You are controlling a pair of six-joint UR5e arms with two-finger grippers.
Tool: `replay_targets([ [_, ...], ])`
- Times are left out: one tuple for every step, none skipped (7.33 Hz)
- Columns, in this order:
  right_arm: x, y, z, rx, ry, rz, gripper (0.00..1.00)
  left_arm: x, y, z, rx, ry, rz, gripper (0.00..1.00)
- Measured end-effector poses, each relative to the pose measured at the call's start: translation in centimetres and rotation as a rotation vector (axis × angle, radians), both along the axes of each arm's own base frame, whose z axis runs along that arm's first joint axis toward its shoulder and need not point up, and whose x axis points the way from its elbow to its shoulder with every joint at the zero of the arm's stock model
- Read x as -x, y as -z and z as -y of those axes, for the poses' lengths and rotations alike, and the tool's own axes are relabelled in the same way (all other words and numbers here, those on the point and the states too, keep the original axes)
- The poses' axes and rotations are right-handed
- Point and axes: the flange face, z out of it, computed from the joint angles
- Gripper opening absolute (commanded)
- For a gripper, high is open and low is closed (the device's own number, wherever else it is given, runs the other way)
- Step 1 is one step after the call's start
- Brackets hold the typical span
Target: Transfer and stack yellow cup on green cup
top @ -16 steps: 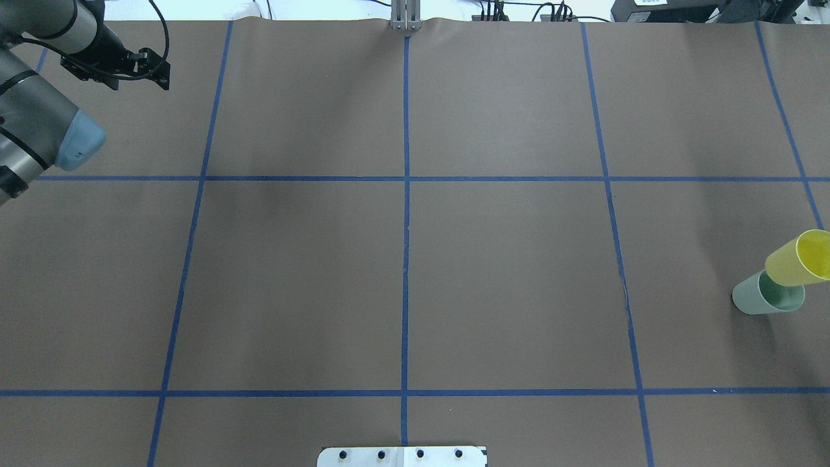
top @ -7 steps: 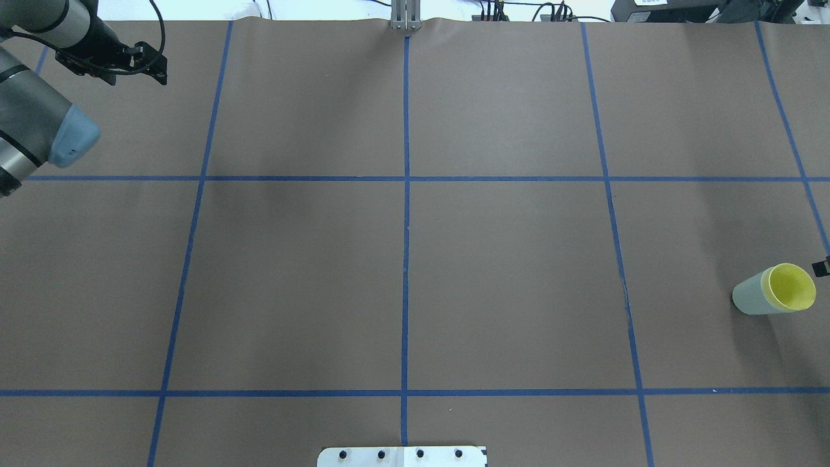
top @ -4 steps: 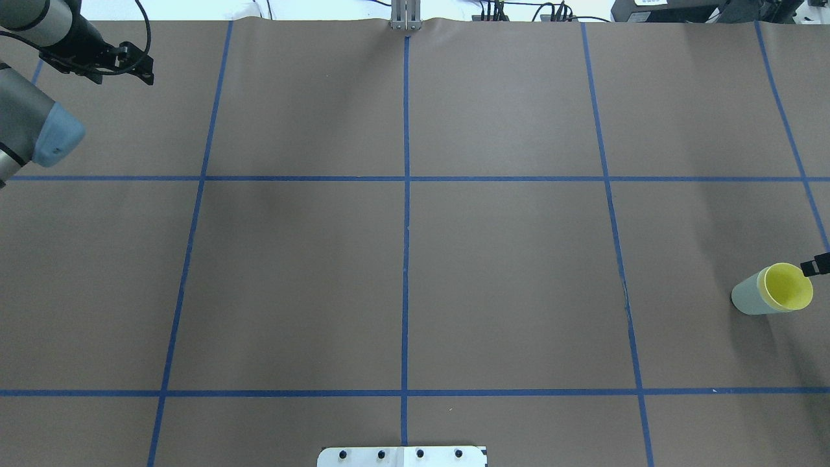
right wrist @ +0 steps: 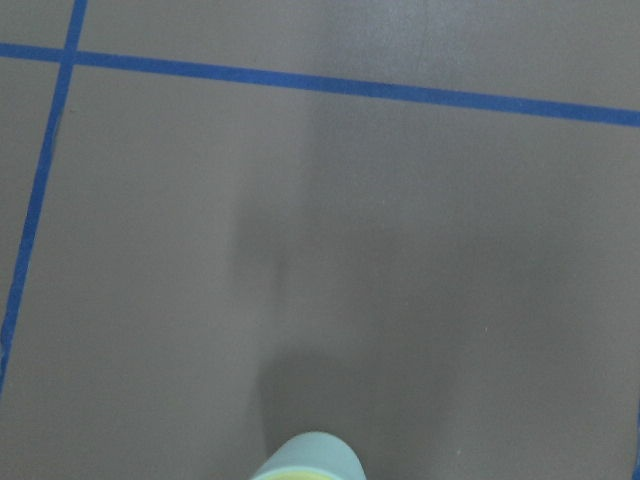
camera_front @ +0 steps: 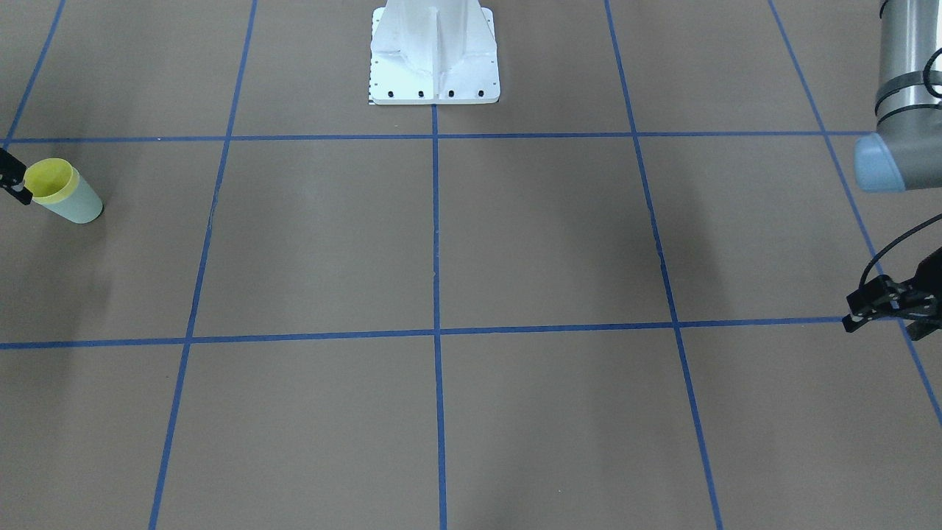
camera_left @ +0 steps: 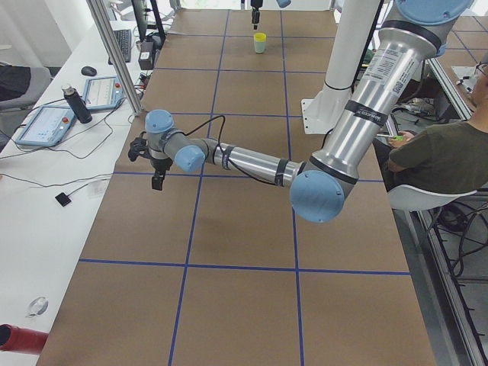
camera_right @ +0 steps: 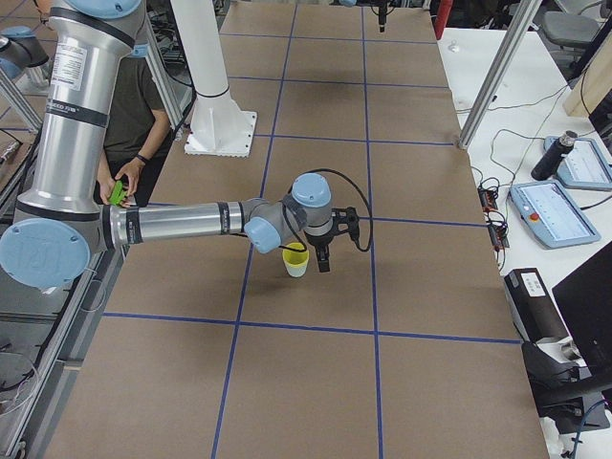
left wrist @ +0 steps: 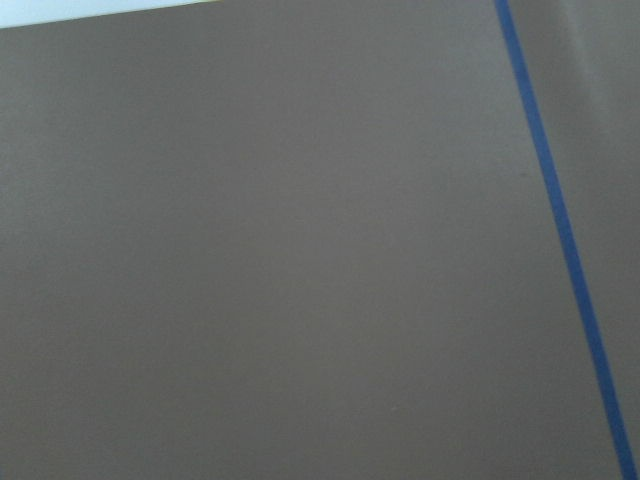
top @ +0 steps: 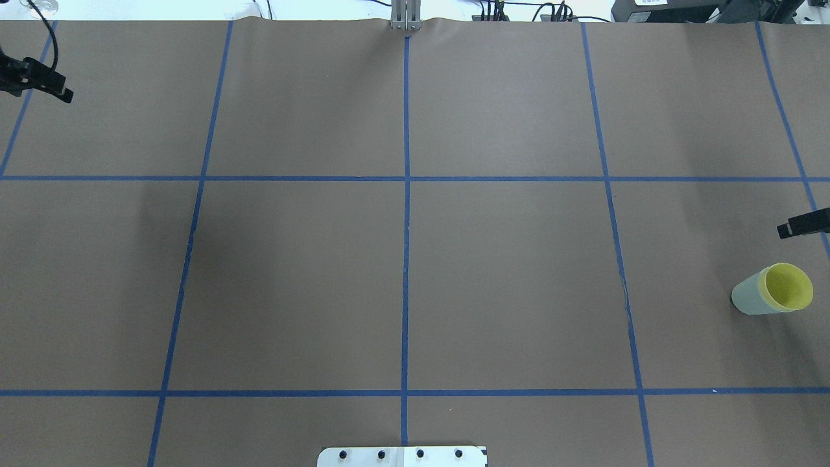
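Front-facing view: the yellow cup (camera_front: 48,177) sits nested in the green cup (camera_front: 79,210) on the robot's right side. The right gripper (camera_front: 11,182) is just beside the rim and largely out of frame, so its finger spread cannot be told. The left gripper (camera_front: 859,315) hangs well apart across the table, its finger gap equally unclear.

Overhead: the right gripper's tip is near the stack but clear of it.

Right-side view: the stacked cups stand upright beside the right gripper.

Right wrist view: the green cup's rim shows at the bottom edge.
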Motion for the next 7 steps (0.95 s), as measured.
replay_targets([
  [-0.1, 0.6, 2.8, 0.011, -0.022, -0.008, 1.0, 2.2, -1.1, -3.2, 0.001, 0.001, -0.016, 1.0],
  [-0.7, 1.7, 5.2, 0.031, -0.037, -0.019, 1.0, 4.0, -1.6, -6.4, -0.008, 0.004, -0.021, 1.0],
  [-1.8, 2.9, 7.1, 0.048, -0.038, -0.035, 1.0, 5.8, -2.5, -8.9, -0.032, -0.007, -0.01, 1.0],
  [-3.2, 3.7, 8.6, 0.058, -0.027, -0.053, 1.0, 7.7, -3.9, -10.6, -0.066, -0.036, 0.017, 1.0],
  [-4.6, 4.3, 9.5, 0.072, -0.013, -0.069, 1.0, 9.6, -5.0, -11.5, -0.071, -0.055, 0.041, 1.0],
  [-5.8, 4.2, 9.8, 0.09, 0.002, -0.074, 1.0, 11.0, -5.3, -11.9, -0.036, -0.064, 0.058, 1.0],
  [-6.6, 3.6, 9.6, 0.107, 0.012, -0.067, 1.0, 11.9, -5.6, -12.1, -0.009, -0.076, 0.07, 1.0],
])
